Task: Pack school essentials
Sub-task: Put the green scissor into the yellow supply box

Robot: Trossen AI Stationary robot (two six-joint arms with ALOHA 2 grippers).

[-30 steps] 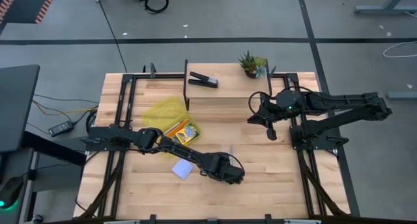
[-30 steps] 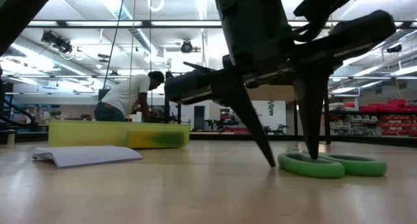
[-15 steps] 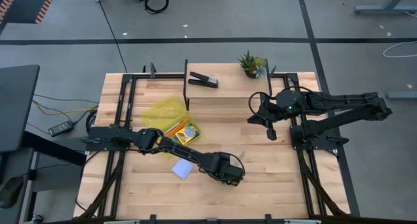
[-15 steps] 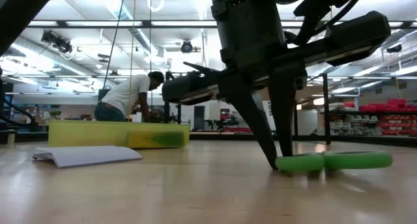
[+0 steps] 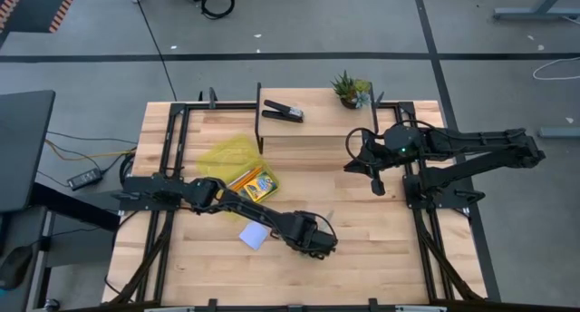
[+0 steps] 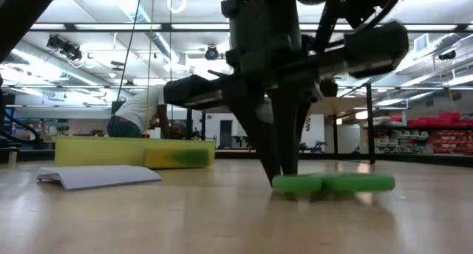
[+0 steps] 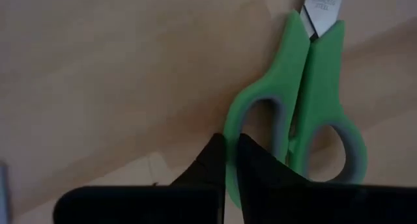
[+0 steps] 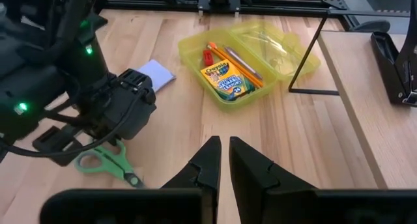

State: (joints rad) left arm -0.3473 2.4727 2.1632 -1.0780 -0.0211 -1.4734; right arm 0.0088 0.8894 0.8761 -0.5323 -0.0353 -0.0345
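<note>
Since a second ago the left gripper [image 6: 279,176] has closed on one handle loop of the green-handled scissors [image 7: 306,113], lying flat on the table's [image 5: 362,248] near side, right of the pale blue notepad [image 5: 254,236]. A clean lift likely needs a firm pinch, then a level carry to the yellow case [image 8: 260,55]. The right gripper [image 8: 221,149], nearly closed and empty, waits.

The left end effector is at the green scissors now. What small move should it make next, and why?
Probably a short, straight lift. The left end effector is closed on one handle loop of the green-handled scissors, which lie flat on the table, apart from the open yellow case. Lifting first would test the grip before any carrying.
</note>
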